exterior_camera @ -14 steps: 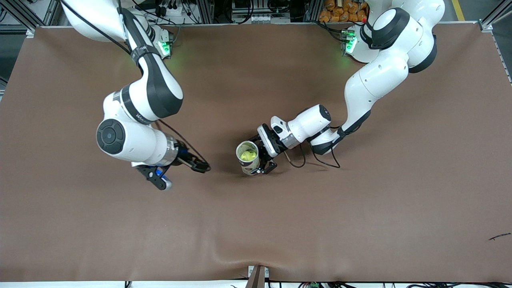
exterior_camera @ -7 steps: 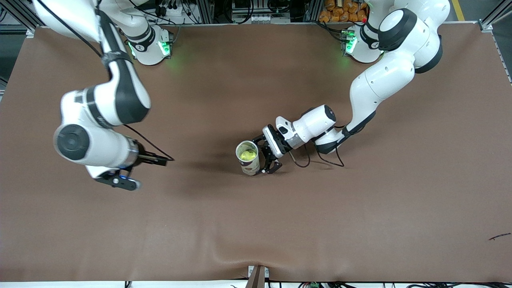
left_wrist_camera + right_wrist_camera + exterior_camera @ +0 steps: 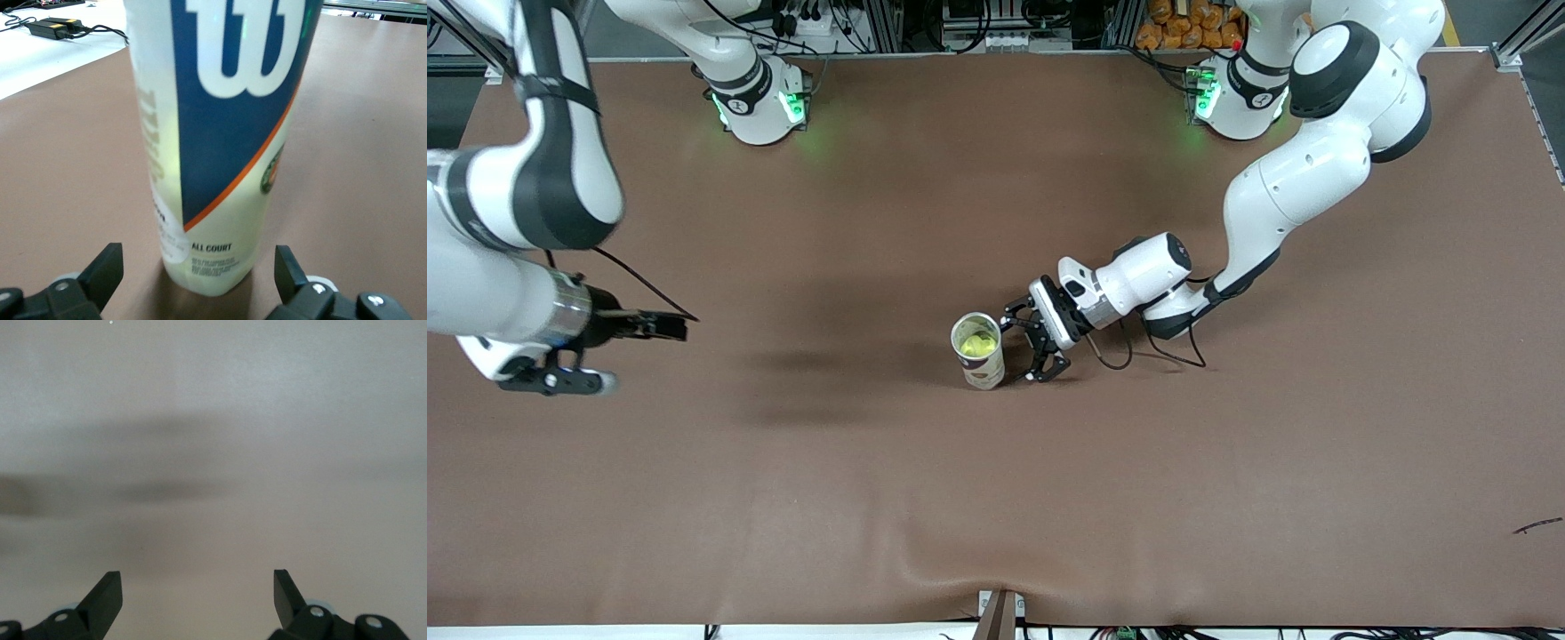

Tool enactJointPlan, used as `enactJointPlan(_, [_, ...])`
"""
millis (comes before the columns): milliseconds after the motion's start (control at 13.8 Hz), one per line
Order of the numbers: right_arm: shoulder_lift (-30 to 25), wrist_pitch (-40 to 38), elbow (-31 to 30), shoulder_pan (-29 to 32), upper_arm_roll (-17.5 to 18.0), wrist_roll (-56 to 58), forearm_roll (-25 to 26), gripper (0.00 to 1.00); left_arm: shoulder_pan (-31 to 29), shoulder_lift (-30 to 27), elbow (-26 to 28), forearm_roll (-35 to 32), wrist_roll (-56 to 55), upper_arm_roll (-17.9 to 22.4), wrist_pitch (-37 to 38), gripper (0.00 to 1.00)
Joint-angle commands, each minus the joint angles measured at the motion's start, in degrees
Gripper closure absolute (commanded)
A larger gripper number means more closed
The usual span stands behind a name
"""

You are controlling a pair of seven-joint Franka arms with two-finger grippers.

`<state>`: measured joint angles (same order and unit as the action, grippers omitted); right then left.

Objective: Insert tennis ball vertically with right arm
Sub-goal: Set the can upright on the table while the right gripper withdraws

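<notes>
Upright can point(image 3: 980, 353) with tennis ball point(image 3: 978, 344) on table point(image 3: 1227, 462).

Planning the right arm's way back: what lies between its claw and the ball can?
Nothing: in the front view only bare brown table separates the open right claw from the upright can; the left claw sits beside it.

Ball point(image 3: 979, 345) in upright can point(image 3: 980, 356) mid-table point(image 3: 1227, 462), left end effector point(image 3: 1033, 349) just beside.
</notes>
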<state>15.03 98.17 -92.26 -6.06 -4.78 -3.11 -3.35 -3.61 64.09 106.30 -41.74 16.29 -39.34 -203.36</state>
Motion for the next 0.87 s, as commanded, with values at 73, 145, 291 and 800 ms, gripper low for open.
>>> enactJointPlan(73, [-8.2,0.6,-5.0,0.4,1.1,6.3,2.0,0.00,-4.1,-0.6,1.8,-5.6,-2.3,-0.7,-0.3,0.00])
enactJointPlan(145, [-9.3,0.5,-5.0,0.6,1.1,7.9,3.9,0.00,-5.1,-0.5,1.9,-7.6,-3.6,-0.7,-0.3,0.00])
enactJointPlan(291, [-11.2,0.4,-4.9,2.4,1.1,9.2,5.5,0.00,-6.3,-0.5,1.8,-11.2,-6.9,-0.7,-0.3,0.00])
enactJointPlan(800, [-11.5,-10.2,5.8,3.8,1.7,0.3,5.2,0.00,-9.7,-0.5,-0.5,-12.8,-11.7,-0.7,-0.2,0.00])
